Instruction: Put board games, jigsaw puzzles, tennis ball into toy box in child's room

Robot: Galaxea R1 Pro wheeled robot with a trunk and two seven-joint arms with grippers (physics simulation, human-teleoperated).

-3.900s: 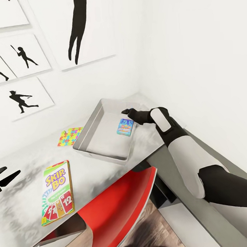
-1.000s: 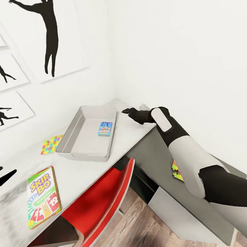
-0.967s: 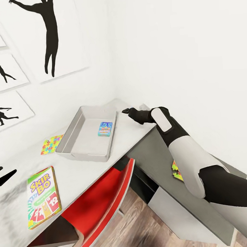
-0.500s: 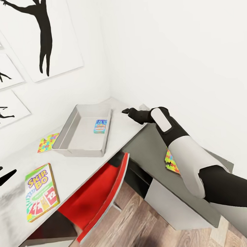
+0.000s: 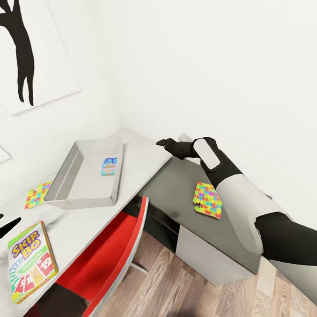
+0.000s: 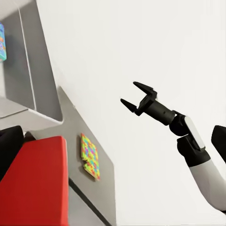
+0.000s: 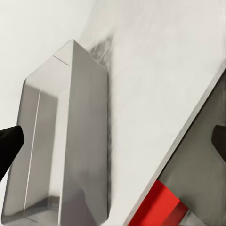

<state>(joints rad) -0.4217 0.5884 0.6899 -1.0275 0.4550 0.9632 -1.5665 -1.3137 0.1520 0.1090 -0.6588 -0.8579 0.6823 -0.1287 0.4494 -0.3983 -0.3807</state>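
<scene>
Red chair (image 5: 115, 262) is tucked under the table (image 5: 131, 167) at the near edge, directly below the toy box (image 5: 66, 178). Low dark grey cabinet (image 5: 180, 201) butts against the table's right end, lower than the tabletop.

Toy box sits on the table, long axis running near-to-far. One small board game (image 5: 109, 166) lies flat inside it at the far right, long axis same direction; its print is too small to read.

Second board game (image 5: 29, 260) lies flat on the table near-left, long axis near-far, lettered "SKIP BO" with red number cards, "12" legible.

One jigsaw puzzle (image 5: 37, 195) lies flat on the table just left of the box. The other jigsaw puzzle (image 5: 207, 200) lies flat on the cabinet top, beside the right forearm.

Right gripper (image 5: 161, 143) hovers over the table's far right corner, jaws apart, empty. Left gripper (image 5: 0, 225) at the left edge over the table, fingers parted, holding nothing.

Black silhouette print (image 5: 23, 49) on the left wall.
</scene>
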